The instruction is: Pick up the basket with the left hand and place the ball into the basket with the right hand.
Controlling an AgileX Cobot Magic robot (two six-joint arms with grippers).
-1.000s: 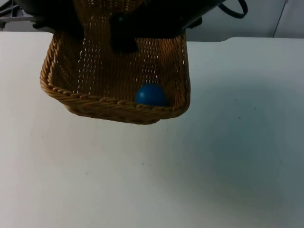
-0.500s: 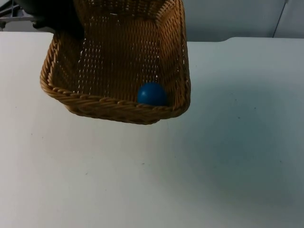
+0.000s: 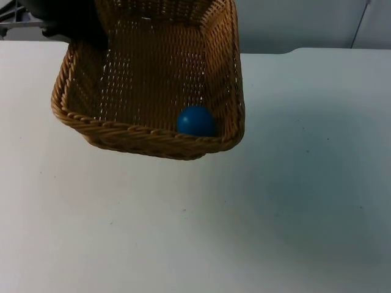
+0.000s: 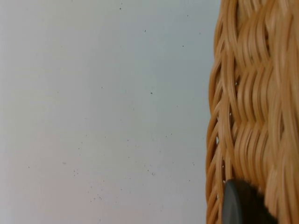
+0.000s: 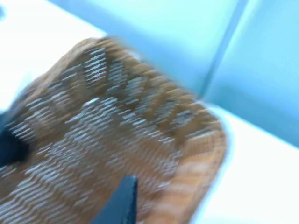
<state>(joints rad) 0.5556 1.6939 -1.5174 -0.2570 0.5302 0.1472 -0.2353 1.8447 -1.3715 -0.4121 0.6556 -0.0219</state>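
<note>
A woven tan basket (image 3: 153, 79) hangs tilted above the white table (image 3: 275, 213), its near rim lowest. The blue ball (image 3: 195, 121) lies inside it, against the near wall toward the right corner. My left gripper (image 3: 72, 21) holds the basket at its far left rim, shut on it. In the left wrist view a black fingertip (image 4: 240, 205) presses on the basket's wicker wall (image 4: 252, 107). In the blurred right wrist view my right gripper (image 5: 121, 205) is off to the basket's side, raised, with the basket's inside (image 5: 107, 135) in front of it.
The grey partition wall (image 3: 293, 24) ends the table at the back. Bare white table (image 4: 103, 112) lies under and around the basket, with wide room in front and to the right.
The right arm, above the basket a second ago, has pulled back out of the top view. The ball has shifted very slightly; the basket holds still.
</note>
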